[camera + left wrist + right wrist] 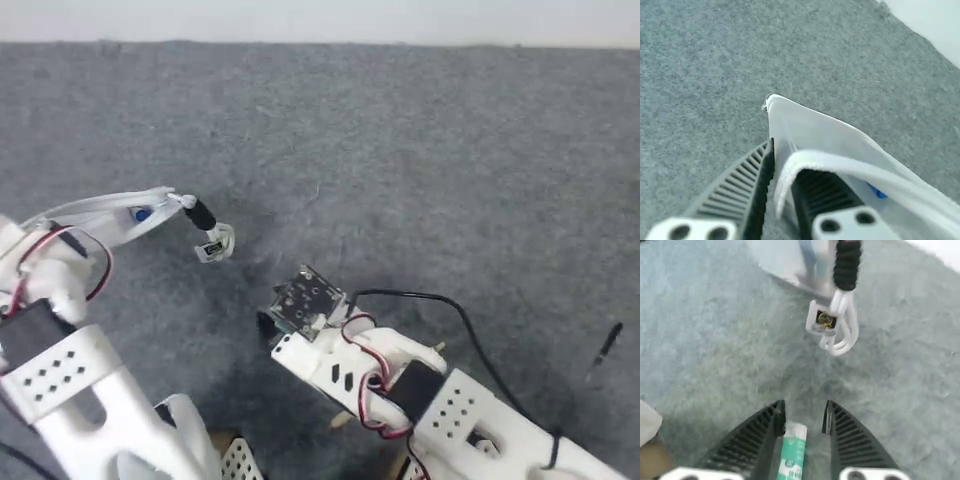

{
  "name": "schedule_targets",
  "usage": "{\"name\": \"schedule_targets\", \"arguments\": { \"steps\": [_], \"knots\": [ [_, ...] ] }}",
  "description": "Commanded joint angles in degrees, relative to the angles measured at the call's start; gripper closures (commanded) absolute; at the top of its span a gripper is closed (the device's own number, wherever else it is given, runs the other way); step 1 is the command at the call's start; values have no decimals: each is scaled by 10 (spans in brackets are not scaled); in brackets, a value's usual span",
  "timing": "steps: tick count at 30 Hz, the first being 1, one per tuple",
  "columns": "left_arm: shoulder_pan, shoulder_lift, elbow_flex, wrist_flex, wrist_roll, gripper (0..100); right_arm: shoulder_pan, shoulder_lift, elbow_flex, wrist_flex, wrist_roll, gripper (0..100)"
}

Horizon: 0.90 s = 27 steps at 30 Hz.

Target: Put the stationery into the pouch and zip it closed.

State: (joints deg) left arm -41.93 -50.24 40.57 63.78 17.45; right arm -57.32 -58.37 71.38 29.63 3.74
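Translucent white and soft-sided, the single pouch point(105, 218) hung at about 9 o'clock over the grey counter point(400, 150), held up off the surface by its mouth. One small blue item point(876, 191) showed through its wall. From the pouch's 4 o'clock corner dangled its one zip pull point(826, 320), a black toggle with a looped white cord and a small white tab.

Of the two arms, the left stood at 8 o'clock. The left pincer point(785, 160) was clamped tight on the pouch's thick white rim, with one ribbed black finger on either side of the fabric.

The right arm rose from 5 o'clock and pointed toward the pull. The right pincer point(804, 407) hung low over the counter, just short of the cord, its jaws narrowly parted. One green-and-white tube point(790, 452) lay on the counter below the fingers, not squeezed between them.

One dark slim object point(607, 345), too small to identify, lay near 4 o'clock.
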Motion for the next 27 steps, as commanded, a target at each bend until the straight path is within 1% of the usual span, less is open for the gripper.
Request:
{"name": "schedule_targets", "arguments": {
  "steps": [1,5,20,23,27],
  "knots": [
    [-2,-1,-12,-23,11,991,-7,77,-76,29,-8,877],
    [-1,-1,-11,-23,11,991,-6,169,-135,65,-9,877],
    [-1,-1,-11,-23,11,991,-6,445,-271,75,-9,877],
    [-1,-1,-11,-23,11,991,-8,482,-312,121,-11,877],
    [-1,-1,-11,-23,11,991,-6,530,-376,183,-64,877]
  ]
}}
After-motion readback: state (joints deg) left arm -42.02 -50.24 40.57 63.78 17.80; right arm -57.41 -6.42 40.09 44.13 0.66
